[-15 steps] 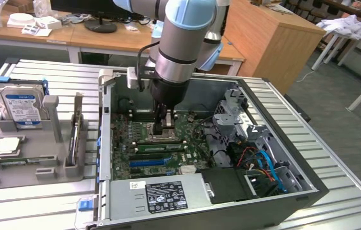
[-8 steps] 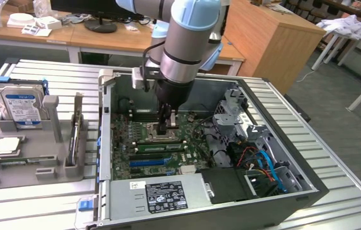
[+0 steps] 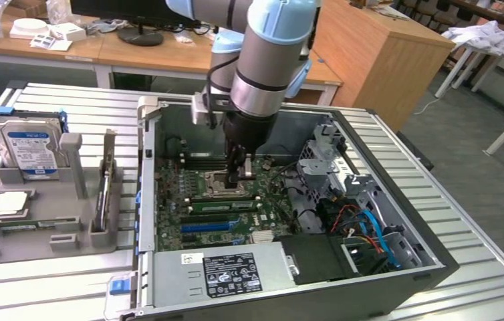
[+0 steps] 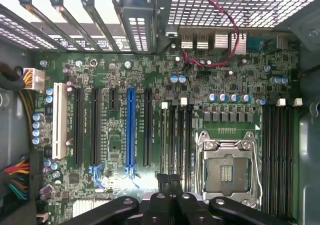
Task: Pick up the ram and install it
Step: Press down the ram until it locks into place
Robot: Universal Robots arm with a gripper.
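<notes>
A long green ram stands on edge in a memory slot beside the processor socket of the motherboard. In the wrist view the ram is a thin green strip in the slot nearest the expansion slots. My gripper reaches down into the open computer case, just over the socket and the slots. Its black fingers are shut together, with the gripper over one end of the slots. Nothing shows between the fingers.
The case wall and the drive cage hem in the motherboard. The power supply lies at the case's near edge. On the exterior view's left a grey holder carries a hard drive and a square processor chip.
</notes>
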